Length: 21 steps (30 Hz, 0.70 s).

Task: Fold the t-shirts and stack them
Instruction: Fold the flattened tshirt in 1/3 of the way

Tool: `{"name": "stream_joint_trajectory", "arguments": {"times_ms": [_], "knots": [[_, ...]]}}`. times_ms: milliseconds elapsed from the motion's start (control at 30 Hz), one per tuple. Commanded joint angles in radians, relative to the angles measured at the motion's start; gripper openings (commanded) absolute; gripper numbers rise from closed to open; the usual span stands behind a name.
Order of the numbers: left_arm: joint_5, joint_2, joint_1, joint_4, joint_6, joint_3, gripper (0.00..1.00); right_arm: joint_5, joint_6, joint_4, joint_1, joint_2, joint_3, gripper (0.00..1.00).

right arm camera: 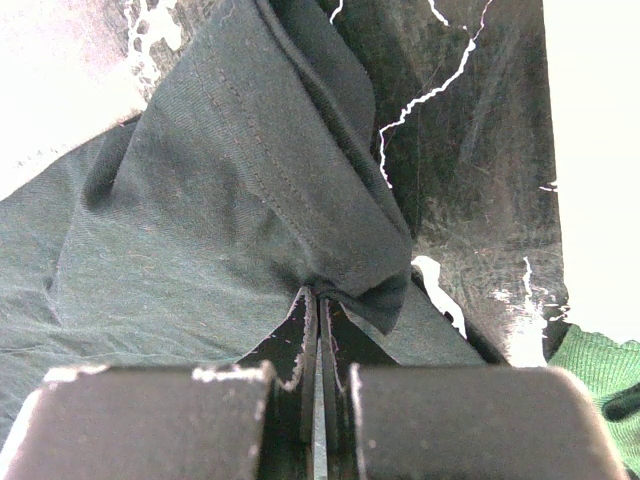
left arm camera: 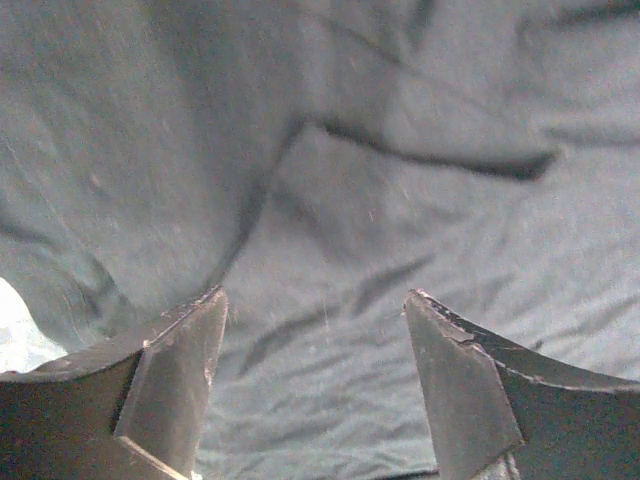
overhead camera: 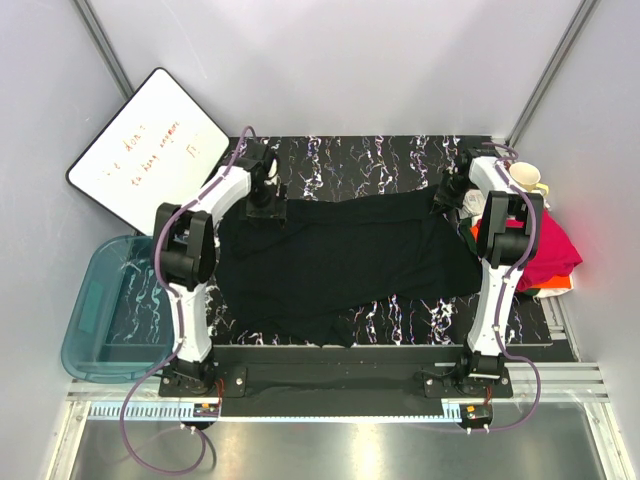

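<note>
The black t-shirt [overhead camera: 340, 262] lies spread and rumpled across the marbled table. My left gripper [overhead camera: 268, 205] is at its far left corner; in the left wrist view the gripper [left arm camera: 315, 295] is open, both fingers [left arm camera: 180, 385] apart over wrinkled black cloth [left arm camera: 380, 200] with nothing between them. My right gripper [overhead camera: 446, 200] is at the shirt's far right corner. In the right wrist view this gripper [right arm camera: 320, 292] is shut on a bunched fold of the black hem [right arm camera: 250, 170]. A magenta-pink t-shirt [overhead camera: 556, 250] lies on an orange piece [overhead camera: 556, 290] at the right.
A cream mug [overhead camera: 526, 178] stands at the far right by the right arm. A whiteboard [overhead camera: 150, 145] leans at the back left. A blue plastic bin [overhead camera: 105, 312] sits off the table's left edge. Green cloth [right arm camera: 600, 370] shows low right in the right wrist view.
</note>
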Motion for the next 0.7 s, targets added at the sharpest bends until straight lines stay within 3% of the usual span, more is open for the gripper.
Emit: {"name": "stream_joint_trajectory", "arguments": {"times_ms": [0,167,400,467,500,600,633,667], "knots": [[-0.012,0.06,0.024,0.022,0.006,0.095,0.75,-0.024,-0.019,0.004,0.005,-0.005,0.003,0.0],[-0.011,0.138,0.027,0.015,0.026,0.158,0.69,-0.022,-0.024,0.002,0.005,-0.003,0.009,0.0],[-0.002,0.155,0.027,0.012,0.024,0.133,0.55,-0.018,-0.024,0.002,0.005,-0.003,0.012,0.0],[0.0,0.146,0.027,0.014,0.021,0.113,0.42,-0.016,-0.024,0.002,0.005,0.0,0.012,0.0],[0.0,0.141,0.027,0.015,0.023,0.109,0.3,-0.018,-0.023,0.002,0.005,0.0,0.012,0.0],[-0.002,0.132,0.027,0.017,0.027,0.096,0.13,-0.021,-0.021,0.002,0.005,0.006,0.017,0.0],[-0.003,0.13,0.027,0.017,0.032,0.095,0.02,-0.019,-0.019,0.002,0.005,0.008,0.017,0.0],[-0.003,0.129,0.027,0.018,0.03,0.096,0.0,-0.021,-0.019,0.002,0.005,0.008,0.018,0.0]]}}
